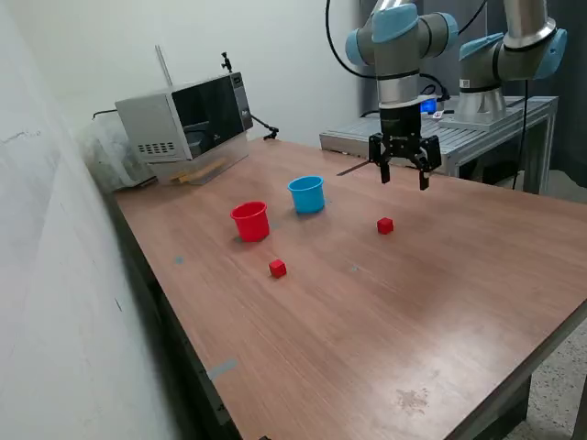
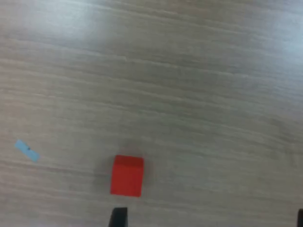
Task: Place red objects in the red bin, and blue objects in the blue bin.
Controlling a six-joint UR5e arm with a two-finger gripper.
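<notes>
Two small red cubes lie on the wooden table: one (image 1: 385, 225) below my gripper, the other (image 1: 278, 268) nearer the red bin. The red bin (image 1: 250, 221) and the light blue bin (image 1: 307, 194) stand side by side, upright. My gripper (image 1: 404, 179) hangs open above the table, over and slightly behind the first red cube, holding nothing. The wrist view shows that red cube (image 2: 127, 175) on the wood, close to one dark fingertip (image 2: 118, 217). No blue cubes are in view; I cannot see inside the bins.
A microwave-like box (image 1: 188, 117) sits at the table's far corner on the exterior view's left. A second robot arm (image 1: 509, 55) stands on a metal bench (image 1: 477, 133) behind. A small blue tape scrap (image 2: 27, 150) lies on the wood.
</notes>
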